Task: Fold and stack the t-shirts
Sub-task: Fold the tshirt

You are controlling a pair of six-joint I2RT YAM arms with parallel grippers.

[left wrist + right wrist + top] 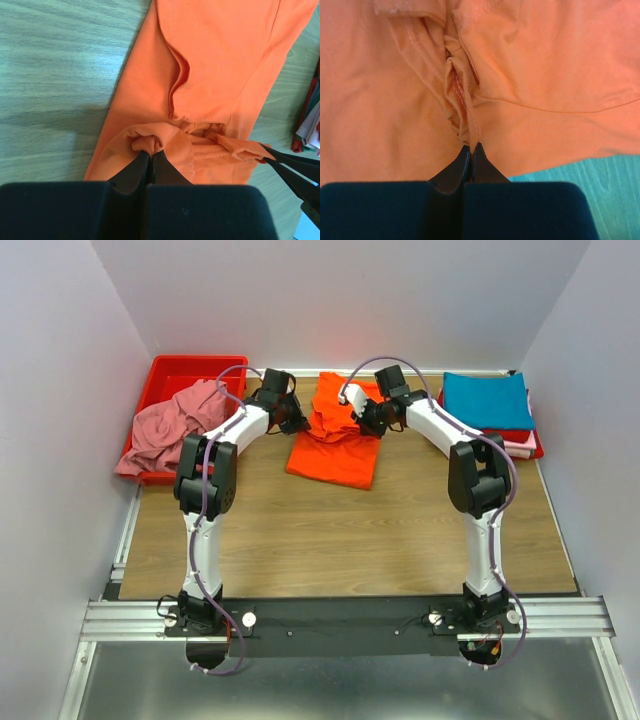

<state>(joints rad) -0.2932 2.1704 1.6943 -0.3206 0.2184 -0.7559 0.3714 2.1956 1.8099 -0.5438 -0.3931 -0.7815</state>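
Both arms lean out from the near rail, elbows bent high and forearms angled inward, so the two grippers hold either side of the middle of the orange t-shirt [335,455], which lies mid-table toward the back wall. The left gripper [150,154] is clenched on a small knot of orange cloth at the shirt's bunched middle. The right gripper [471,148] is pinched tight on a narrow stitched fold (a seam runs straight up from its tips). From above, the wrist housings cover both sets of fingertips, and the crumpled far part of the shirt is hard to read; only its nearer half lies flat. A dusty pink shirt [165,428] slumps in the red bin [190,367] at the far left corner, spilling over the bin's near rim and hiding most of its floor. At the far right a folded teal blue shirt [487,400] tops a stack, with red and pale pink cloth [522,445] showing beneath it only as thin edges. The left wrist view catches that stack cut off at its right border. The table [350,535] lies bare between the arms and the shirt's near hem, while white walls close in on three sides, tight beside bin and stack.
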